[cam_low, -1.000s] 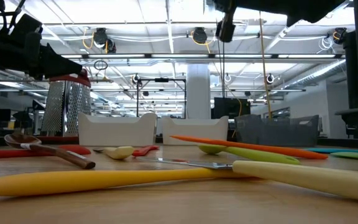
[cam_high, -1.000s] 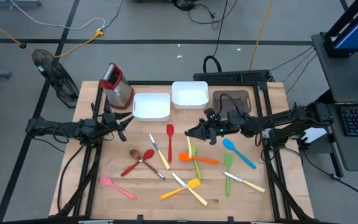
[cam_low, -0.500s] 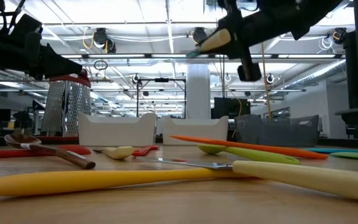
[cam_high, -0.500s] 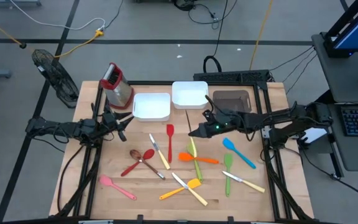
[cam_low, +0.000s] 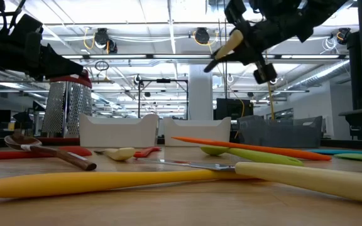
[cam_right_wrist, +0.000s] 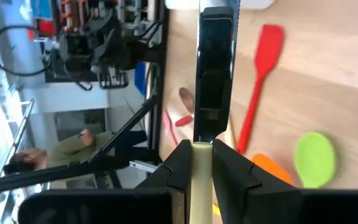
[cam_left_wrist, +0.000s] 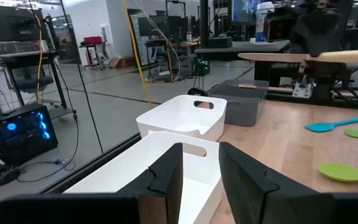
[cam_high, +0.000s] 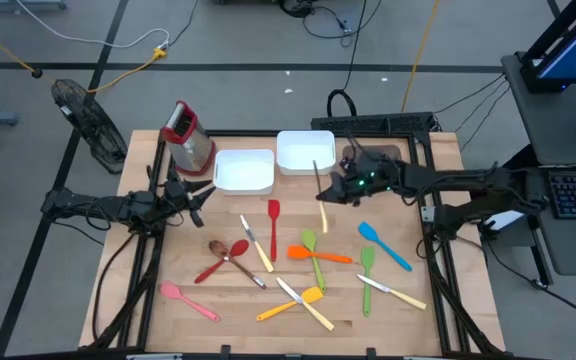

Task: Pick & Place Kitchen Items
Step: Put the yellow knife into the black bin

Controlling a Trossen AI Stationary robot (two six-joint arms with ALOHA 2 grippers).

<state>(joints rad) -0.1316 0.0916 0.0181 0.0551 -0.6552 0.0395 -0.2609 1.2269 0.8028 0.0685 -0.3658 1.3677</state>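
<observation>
- The right gripper (cam_high: 336, 190) is sitting just right of the frame's centre in the high view, above the table (cam_high: 448, 310), its jaws pinching the pale handle of one steel knife (cam_high: 319, 178); the blade is pointing toward the top of the frame, over the edge of the right white tray (cam_high: 305, 150).
- In the low view that knife is hanging tilted in the upper middle of the frame, clear of the tabletop.
- The left gripper (cam_high: 196, 192) is waiting at centre-left, just beside the left white tray (cam_high: 243, 171), its jaws standing partly spread around nothing.
- Three trays are lining the table's top edge: two white and one dark tray (cam_high: 376, 155) at upper right.
- One red-topped metal box (cam_high: 186, 135) is standing at upper left.
- Lying in the lower middle: one red spatula (cam_high: 273, 222), one red spoon (cam_high: 220, 260), one brown spoon (cam_high: 220, 247), one pink spatula (cam_high: 188, 300), one blue spatula (cam_high: 382, 244), two green spoons (cam_high: 313, 255), and three pale-handled knives (cam_high: 258, 245).
- Orange and yellow utensils are crossing there too; I cannot tell their exact count.
</observation>
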